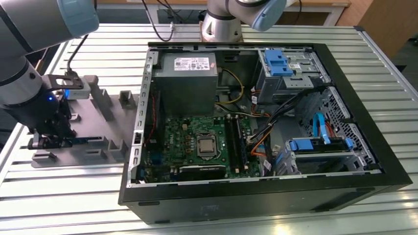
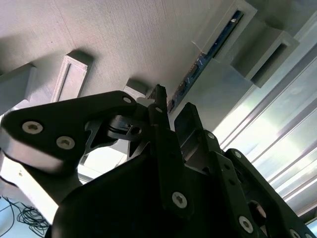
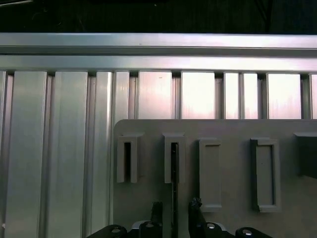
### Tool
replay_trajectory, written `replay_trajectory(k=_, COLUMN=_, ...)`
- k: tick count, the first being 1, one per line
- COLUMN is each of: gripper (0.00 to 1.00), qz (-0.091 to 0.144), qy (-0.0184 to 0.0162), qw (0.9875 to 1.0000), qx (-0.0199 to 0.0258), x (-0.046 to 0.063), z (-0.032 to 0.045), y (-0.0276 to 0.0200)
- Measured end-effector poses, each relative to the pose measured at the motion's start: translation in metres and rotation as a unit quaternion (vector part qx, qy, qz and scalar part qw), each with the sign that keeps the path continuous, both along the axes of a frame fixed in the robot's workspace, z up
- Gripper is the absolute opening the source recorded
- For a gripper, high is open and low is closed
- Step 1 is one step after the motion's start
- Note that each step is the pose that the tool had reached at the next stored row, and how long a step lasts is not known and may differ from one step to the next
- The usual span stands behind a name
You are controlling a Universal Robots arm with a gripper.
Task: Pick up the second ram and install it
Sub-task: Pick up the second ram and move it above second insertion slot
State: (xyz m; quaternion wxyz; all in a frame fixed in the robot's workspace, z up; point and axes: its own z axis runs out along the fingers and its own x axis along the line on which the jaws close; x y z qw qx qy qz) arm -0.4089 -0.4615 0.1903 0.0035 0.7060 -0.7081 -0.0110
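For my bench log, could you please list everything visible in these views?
table: one, silver, slatted
computer case: one, black, open, on the table
motherboard: one, green, inside the case
power supply: one, grey, inside the case
latches: two, blue, on the drive bays
tray: one, grey, on the table, at the exterior view's left of the case
second ram: one, blue, on edge in a tray slot
arm: one, grey, above the tray
claw: one, black, open, straddling the second ram
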Motion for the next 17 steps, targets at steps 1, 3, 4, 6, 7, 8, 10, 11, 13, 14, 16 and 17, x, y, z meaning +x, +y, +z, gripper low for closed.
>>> replay_trajectory(k=1, gripper=0.33, qz=0.0, qy=0.0001, qw=1.0, qx=-0.0001, x=0.0, z=0.0, y=0.0)
replay_trajectory(k=3, gripper=0.26, qz=0.0, qy=0.0, qw=1.0, qx=-0.0004, x=0.0002, z=-0.0001, y=0.0001)
replay_trajectory(k=4, gripper=0.26, qz=0.0, qy=0.0, qw=1.0, qx=-0.0007, x=0.0003, z=-0.0002, y=0.0)
replay_trajectory(k=6, gripper=0.26, qz=0.0, qy=0.0, qw=1.0, qx=-0.0014, x=0.0006, z=-0.0005, y=0.0001)
replay_trajectory(k=7, gripper=0.26, qz=0.0, qy=0.0, qw=1.0, qx=-0.0017, x=0.0008, z=-0.0006, y=0.0002)
replay_trajectory(k=8, gripper=0.26, qz=0.0, qy=0.0, qw=1.0, qx=-0.0019, x=0.001, z=-0.0007, y=0.0003)
replay_trajectory(k=10, gripper=0.26, qz=0.0, qy=0.0, qw=1.0, qx=-0.002, x=0.0014, z=-0.001, y=0.0005)
replay_trajectory(k=11, gripper=0.26, qz=0.0, qy=0.0, qw=1.0, qx=-0.0021, x=0.0017, z=-0.0011, y=0.0006)
replay_trajectory(k=13, gripper=0.26, qz=0.0, qy=0.0001, qw=1.0, qx=-0.0022, x=0.0018, z=-0.0014, y=0.0007)
replay_trajectory(k=14, gripper=0.26, qz=0.0, qy=0.0002, qw=1.0, qx=-0.0023, x=0.0019, z=-0.0015, y=0.0007)
replay_trajectory(k=16, gripper=0.26, qz=0.0, qy=0.0001, qw=1.0, qx=-0.0023, x=0.002, z=-0.002, y=0.0007)
replay_trajectory(k=17, gripper=0.26, qz=0.0, qy=0.0, qw=1.0, qx=-0.0023, x=0.002, z=-0.0021, y=0.0007)
